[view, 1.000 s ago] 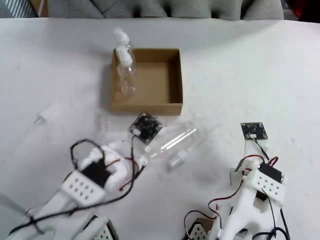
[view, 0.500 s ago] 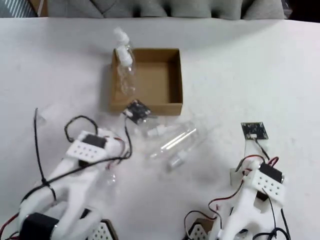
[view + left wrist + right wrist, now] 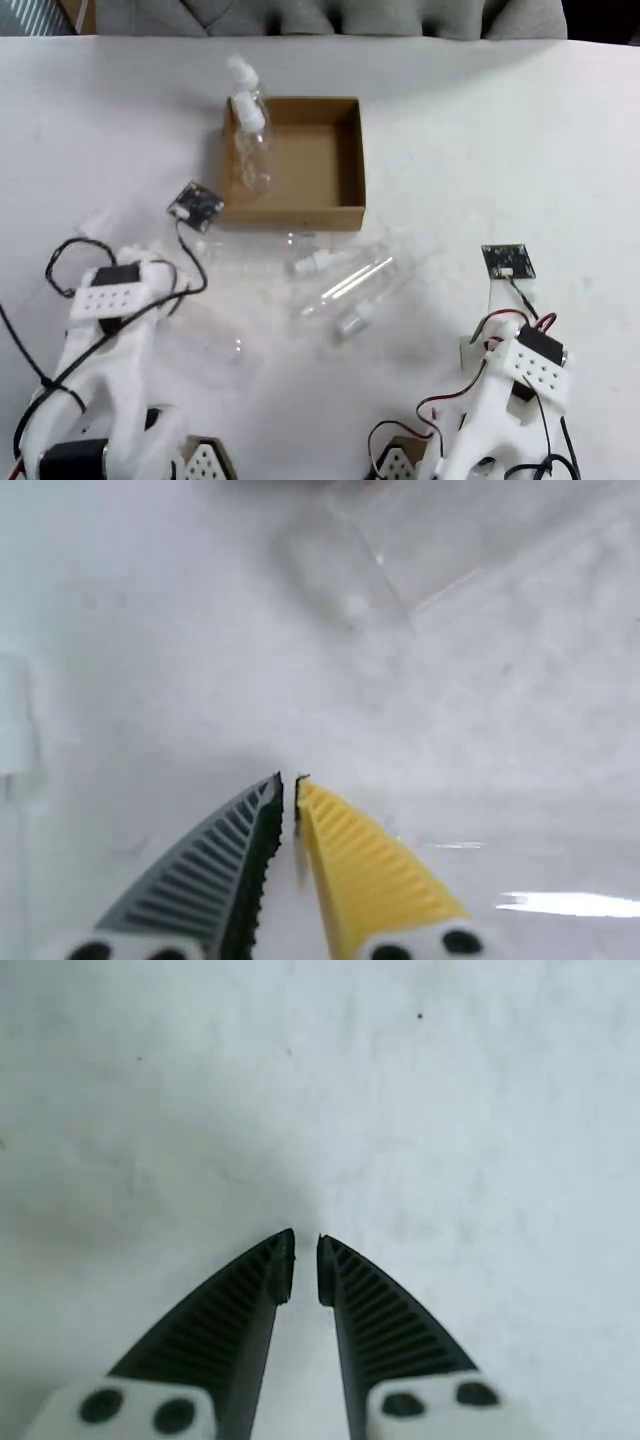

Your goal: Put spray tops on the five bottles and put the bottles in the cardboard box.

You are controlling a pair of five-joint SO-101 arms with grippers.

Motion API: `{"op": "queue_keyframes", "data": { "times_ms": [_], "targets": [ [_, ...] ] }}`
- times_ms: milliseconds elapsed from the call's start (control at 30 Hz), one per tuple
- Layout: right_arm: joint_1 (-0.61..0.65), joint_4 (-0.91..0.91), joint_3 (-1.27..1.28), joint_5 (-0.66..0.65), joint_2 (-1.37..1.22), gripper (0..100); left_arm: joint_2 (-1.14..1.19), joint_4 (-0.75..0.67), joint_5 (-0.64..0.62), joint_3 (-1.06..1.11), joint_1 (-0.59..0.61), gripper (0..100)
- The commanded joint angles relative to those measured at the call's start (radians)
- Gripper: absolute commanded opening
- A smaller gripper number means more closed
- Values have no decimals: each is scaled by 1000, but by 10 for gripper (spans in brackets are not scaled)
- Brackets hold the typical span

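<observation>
We're looking down our right claw (image 3: 305, 1263) now: two black ribbed fingers (image 3: 245, 1325) drawn in close, just a thin slit between the tips. Beneath them lies the pale surface (image 3: 450, 1090), dotted with a few tiny dark specks and a soft shadow beside the claw.

A white table (image 3: 480, 130) spreads wide under soft, even light. Just beyond its far edge runs a grey tufted sofa back (image 3: 330, 15).
</observation>
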State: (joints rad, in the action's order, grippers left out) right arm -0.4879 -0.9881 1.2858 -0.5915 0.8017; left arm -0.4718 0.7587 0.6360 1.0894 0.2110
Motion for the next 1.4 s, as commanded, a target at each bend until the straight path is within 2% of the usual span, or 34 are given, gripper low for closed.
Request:
{"op": "queue_keyframes", "data": {
  "times_ms": [0,367,467,600,733,900,1167,1367],
  "targets": [
    [12,16,-6,-11,10,21,-64,25,66,38,76,27],
    [12,16,-5,-11,10,21,-226,37,68,-78,186,28],
    [12,16,-5,-11,10,21,-283,146,170,-130,177,31],
    [12,16,-5,-11,10,21,-351,368,284,-218,85,103],
    [10,16,-5,-11,10,21,-409,534,364,-252,-77,172],
    [7,16,-5,-11,10,21,-441,687,669,-233,-245,177],
    [8,16,-5,-11,10,21,-440,698,916,-198,-369,181],
    [10,16,-5,-11,10,21,-433,626,928,-195,-456,181]
  ]
}}
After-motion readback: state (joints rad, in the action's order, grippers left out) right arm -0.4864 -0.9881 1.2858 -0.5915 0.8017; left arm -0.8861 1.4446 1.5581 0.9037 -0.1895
